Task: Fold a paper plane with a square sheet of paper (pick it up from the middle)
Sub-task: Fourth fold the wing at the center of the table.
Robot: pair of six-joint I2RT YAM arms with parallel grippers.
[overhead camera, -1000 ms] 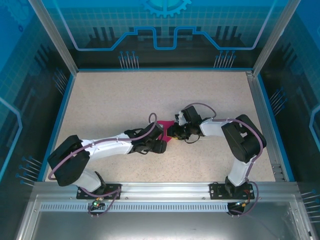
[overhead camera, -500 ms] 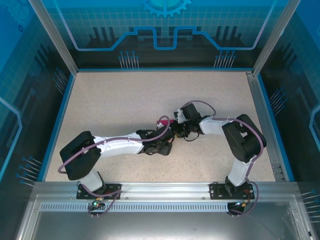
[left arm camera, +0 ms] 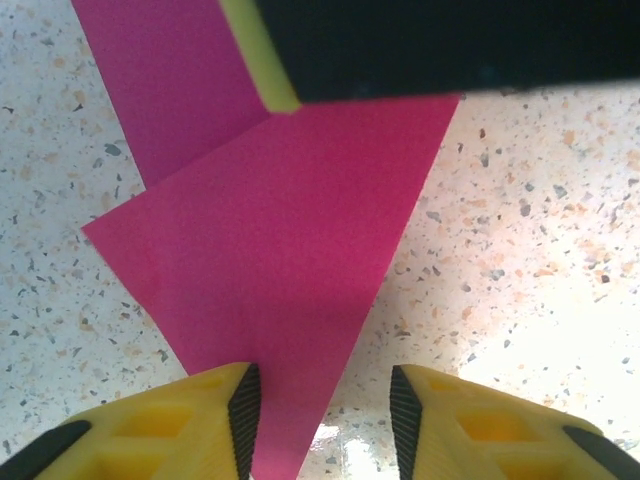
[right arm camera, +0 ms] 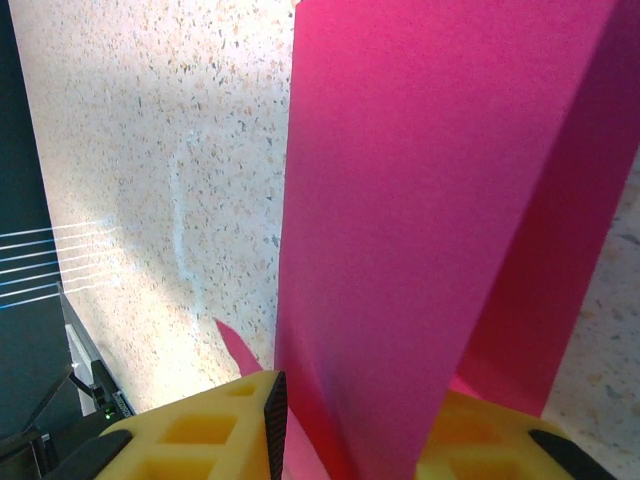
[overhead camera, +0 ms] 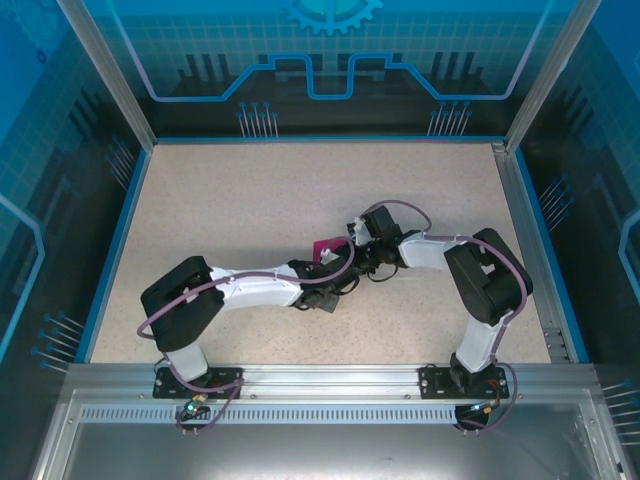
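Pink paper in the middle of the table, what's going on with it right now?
Both arms are working on the pink paper, already partly folded to a point, in the middle of the table. The right hand holds a folded part of it between its fingers. The left hand sits low with its jaws apart, the paper's pointed tip lying in the gap, not yet pinched. It is not a finished plane yet.

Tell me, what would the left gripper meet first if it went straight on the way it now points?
The left gripper would first meet the folded magenta paper, whose pointed end lies between its jaws on the table. Beyond it is probably a finger of the right gripper, though depth is unclear.
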